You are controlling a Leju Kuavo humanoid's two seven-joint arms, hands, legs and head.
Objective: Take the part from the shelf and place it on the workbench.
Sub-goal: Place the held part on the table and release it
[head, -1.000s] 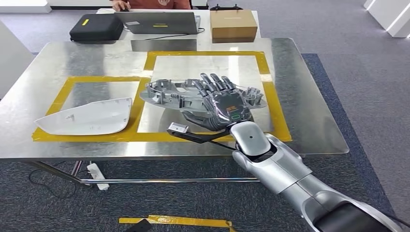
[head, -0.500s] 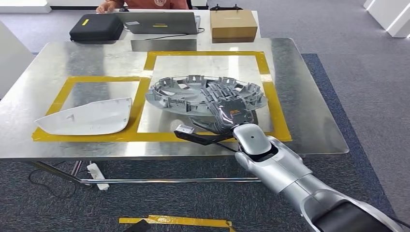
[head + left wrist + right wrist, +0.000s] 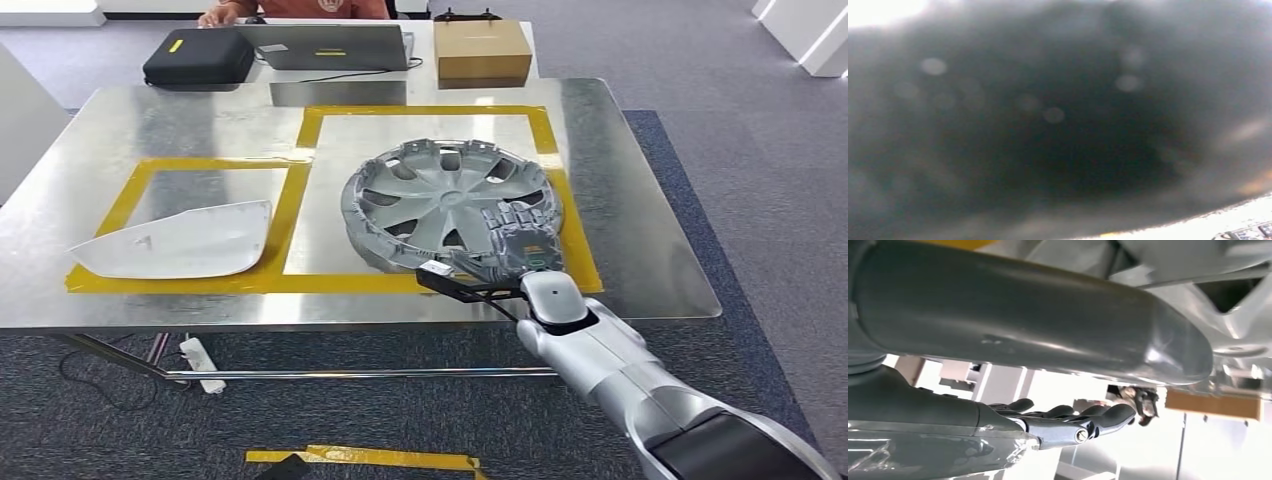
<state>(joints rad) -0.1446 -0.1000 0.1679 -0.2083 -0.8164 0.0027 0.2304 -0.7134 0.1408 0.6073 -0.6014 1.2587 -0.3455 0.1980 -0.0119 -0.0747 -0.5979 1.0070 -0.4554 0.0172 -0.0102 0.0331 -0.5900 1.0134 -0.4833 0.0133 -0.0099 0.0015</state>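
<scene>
One grey spoked wheel cover (image 3: 447, 205), tilted on workbench (image 3: 640, 240); right hand (image 3: 520, 245) at near rim, fingers straight, grip undeterminable.

A matt grey plastic wheel cover (image 3: 447, 206) lies on the glossy, brushed-metal workbench (image 3: 640, 250).

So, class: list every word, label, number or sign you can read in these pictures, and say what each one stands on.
None can be read.
Black case: a yellow label, too small to read.
Laptop: a small yellow mark on its lid, illegible.
Right hand: a small green and orange patch on its back, no readable text.
Cardboard box, hubcap and white cover: no print visible.
</scene>
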